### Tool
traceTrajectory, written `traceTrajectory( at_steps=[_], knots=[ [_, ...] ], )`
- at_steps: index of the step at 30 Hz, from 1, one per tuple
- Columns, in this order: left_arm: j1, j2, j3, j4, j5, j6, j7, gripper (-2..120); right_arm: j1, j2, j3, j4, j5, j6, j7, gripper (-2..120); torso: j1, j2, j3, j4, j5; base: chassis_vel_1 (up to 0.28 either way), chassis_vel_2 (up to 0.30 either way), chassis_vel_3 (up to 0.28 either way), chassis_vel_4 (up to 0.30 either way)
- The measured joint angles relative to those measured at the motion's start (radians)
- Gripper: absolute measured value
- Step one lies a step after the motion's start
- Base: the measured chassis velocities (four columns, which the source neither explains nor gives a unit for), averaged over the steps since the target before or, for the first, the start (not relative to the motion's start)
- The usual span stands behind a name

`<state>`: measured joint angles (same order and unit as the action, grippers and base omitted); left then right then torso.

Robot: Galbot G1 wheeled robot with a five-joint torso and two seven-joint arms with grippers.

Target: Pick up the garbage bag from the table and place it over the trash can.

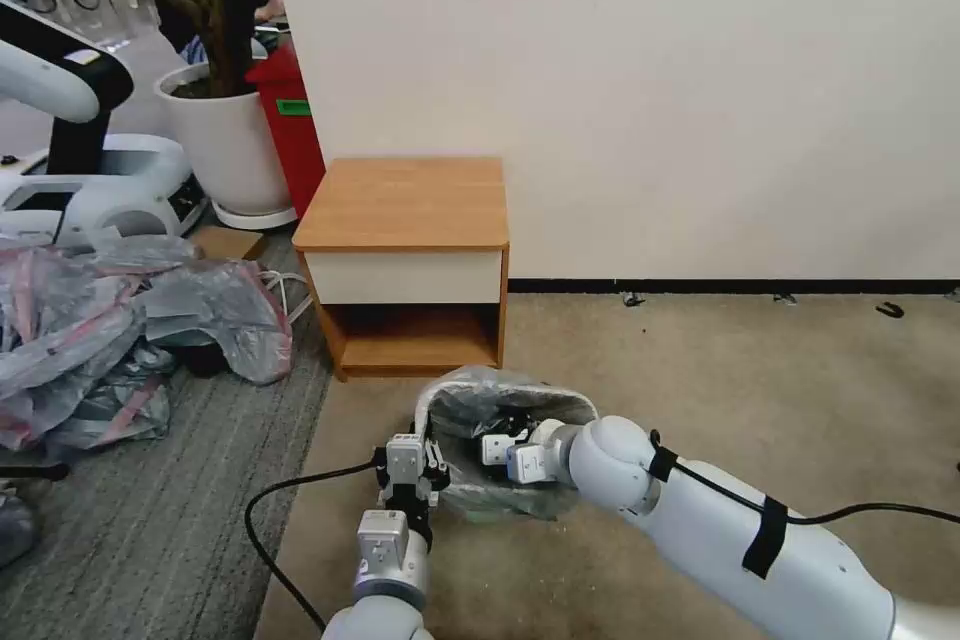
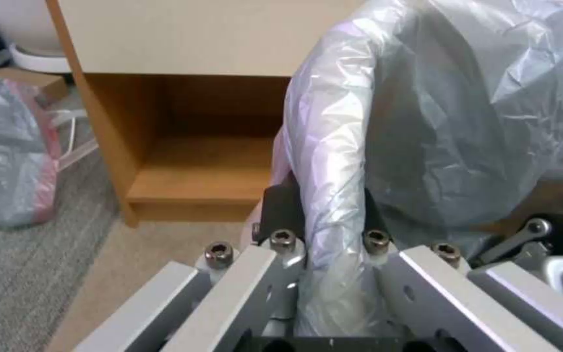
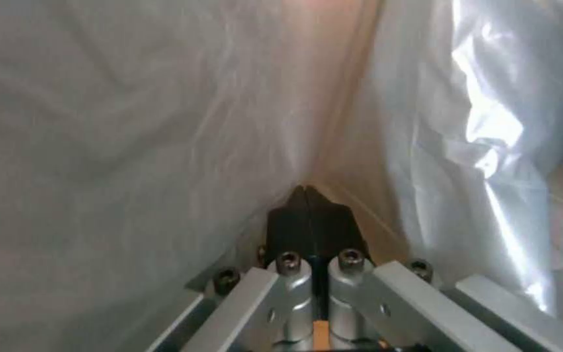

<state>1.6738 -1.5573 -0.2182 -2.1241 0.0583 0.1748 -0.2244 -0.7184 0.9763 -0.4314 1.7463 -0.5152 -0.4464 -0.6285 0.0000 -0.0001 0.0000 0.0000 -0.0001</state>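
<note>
2 pincers at work on 1 garbage bag [image 1: 470, 405], already draped over the trash can [image 1: 424, 412] on the floor in front of the small wooden cabinet [image 1: 405, 203], whose top lies bare. Left pincer [image 2: 334, 230] clamped across the film-wrapped rim on the robot's left side, fingers [image 2: 280, 208] astride it, film bunched between. Right pincer [image 3: 310, 208] reached down inside the bin, its black tips pressed together with film gathered right at them; whether any film sits pinched between, cannot tell. Judged as thin, crinkled, nearly weightless stuff: soft, shapeless, slick against plastic, prone to slide off the rim or tear if tugged hard. Best taken at the doubled edge by the pink band [image 2: 281, 151], where layers bunch thick enough to hold, then pulled gently outward and down over the rolled rim.
</note>
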Motion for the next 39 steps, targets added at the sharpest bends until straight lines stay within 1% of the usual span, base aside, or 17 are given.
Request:
traceTrajectory(
  at_steps=[29, 33, 39],
  knots=[
    [0.017, -0.023, 0.019, -0.015, -0.016, 0.002, 0.003, 3, -0.045, -0.019, 0.046, -0.004, -0.051, 0.024, -0.012, 0, 0.000, 0.000, 0.000, -0.0001, 0.0001, 0.000, 0.000, 0.000, 0.000],
    [0.015, -0.026, 0.016, -0.011, -0.016, 0.002, 0.003, 3, -0.051, -0.021, 0.057, 0.012, -0.041, 0.027, -0.011, 0, 0.000, 0.000, 0.000, -0.0001, 0.0001, 0.000, 0.000, 0.000, 0.000],
    [0.006, -0.029, 0.003, 0.006, -0.018, 0.002, 0.003, 3, -0.051, -0.032, 0.058, 0.071, 0.007, 0.025, -0.005, 0, 0.000, 0.000, 0.000, -0.0001, 0.0010, 0.000, 0.000, 0.000, 0.000]
  ],
)
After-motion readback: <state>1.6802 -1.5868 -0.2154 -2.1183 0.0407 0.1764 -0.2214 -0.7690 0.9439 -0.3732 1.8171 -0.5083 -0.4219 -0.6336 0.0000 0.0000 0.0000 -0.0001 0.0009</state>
